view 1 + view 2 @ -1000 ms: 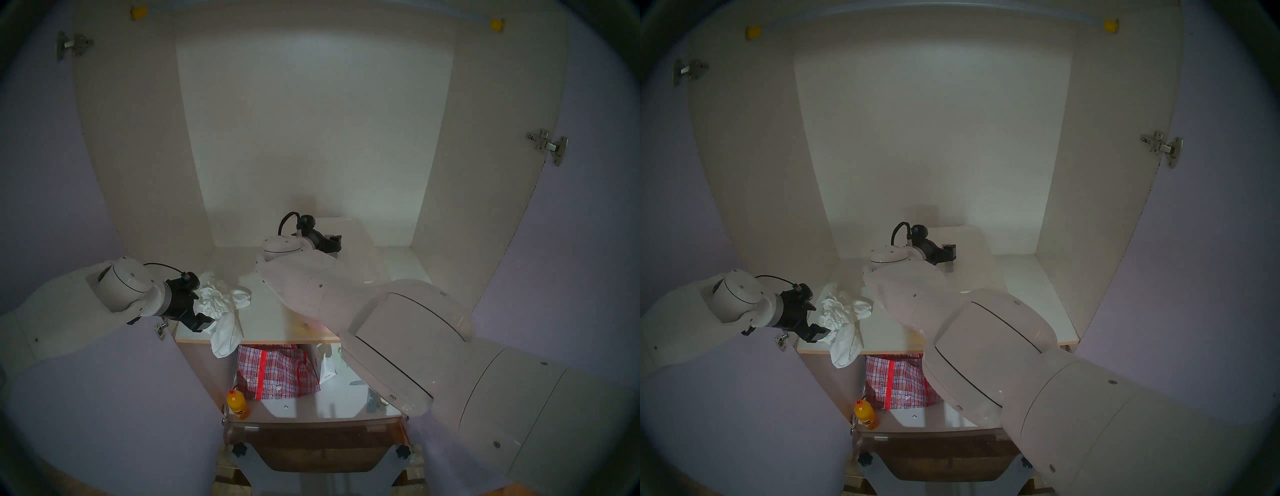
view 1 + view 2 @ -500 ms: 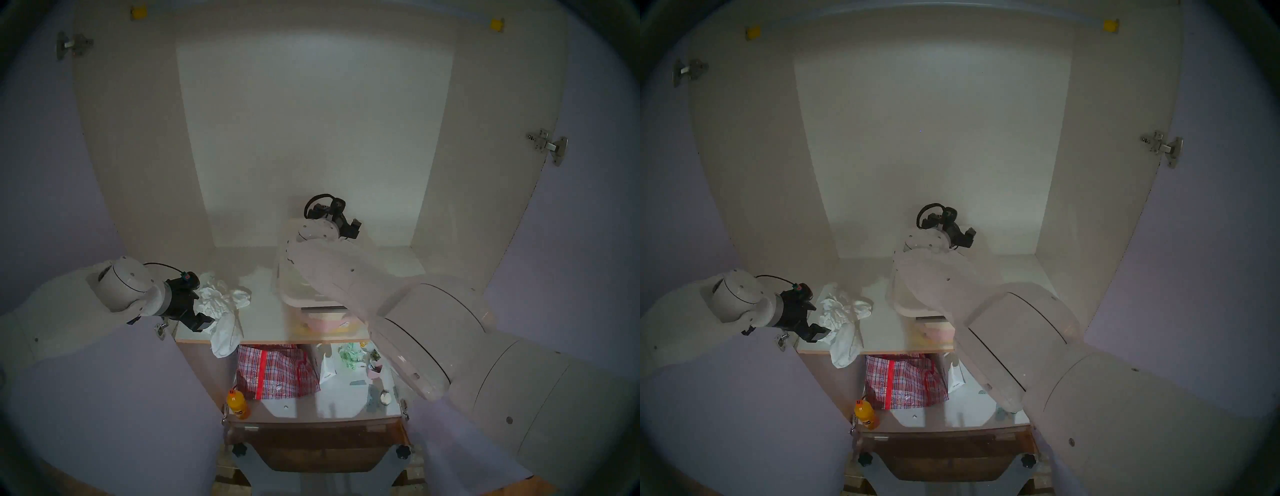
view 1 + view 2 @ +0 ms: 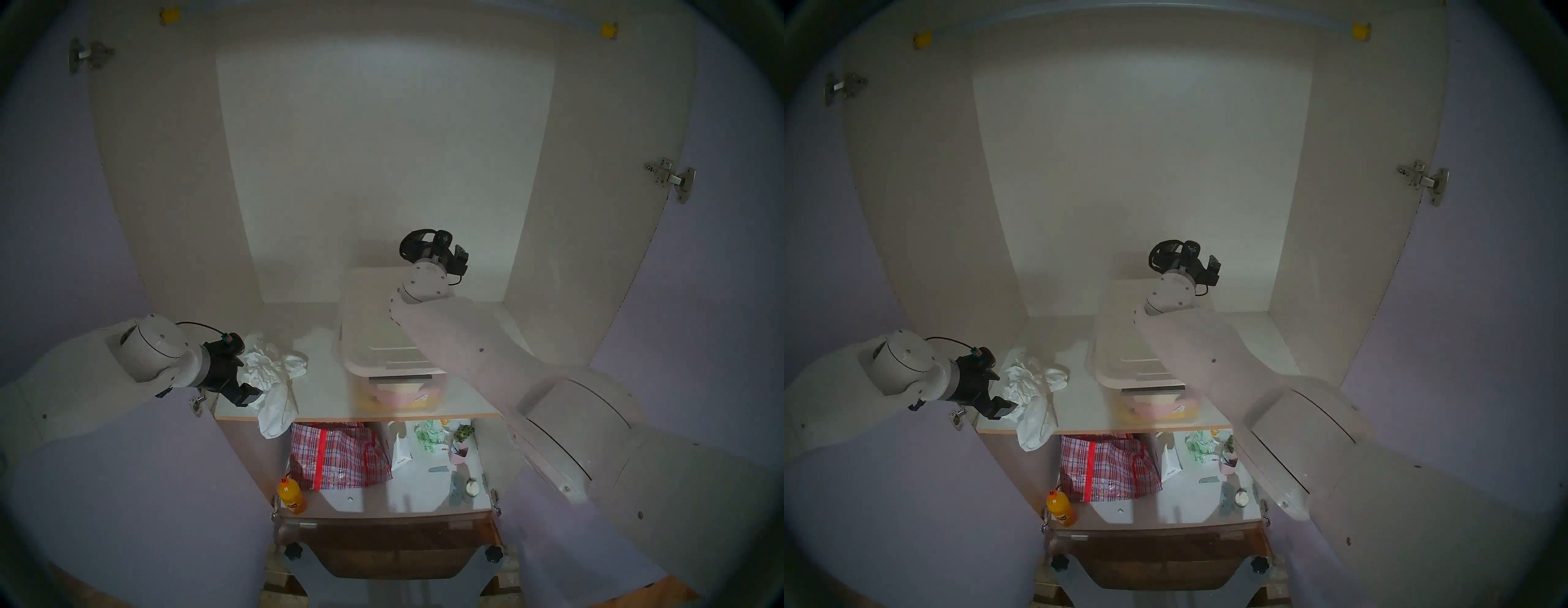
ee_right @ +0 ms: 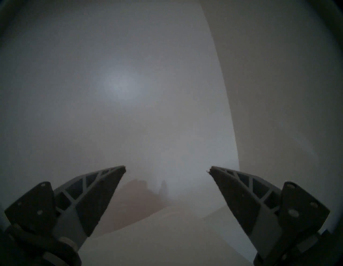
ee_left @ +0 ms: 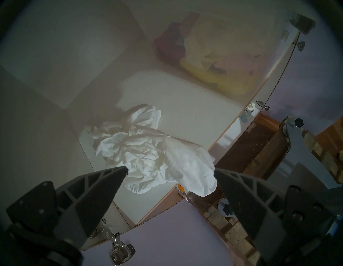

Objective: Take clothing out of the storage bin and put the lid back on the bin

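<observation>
The white wrinkly clothing (image 3: 278, 371) lies bunched on the upper shelf's front left, one end hanging over the edge (image 5: 193, 167). My left gripper (image 3: 253, 374) is open right beside it; in the left wrist view the cloth lies between and just past the spread fingertips (image 5: 122, 171). The clear storage bin (image 3: 399, 397) stands on the shelf's right half, pale yellow and pink cloth showing through its wall. The white lid (image 3: 371, 331) rests on top of it. My right gripper (image 3: 460, 254) is open and empty (image 4: 167, 168), raised above the lid's far end near the back wall.
I am inside an open cupboard with close side walls and a back wall (image 3: 382, 170). On the lower shelf sit a red-checked bag (image 3: 335, 454), an orange bottle (image 3: 292, 494) and several small items (image 3: 441, 441). My right forearm (image 3: 449, 335) crosses over the bin's right side.
My right arm rose off the lid and swung right toward the back wall, uncovering the bin and the lid. The left arm and the clothing stayed still.
</observation>
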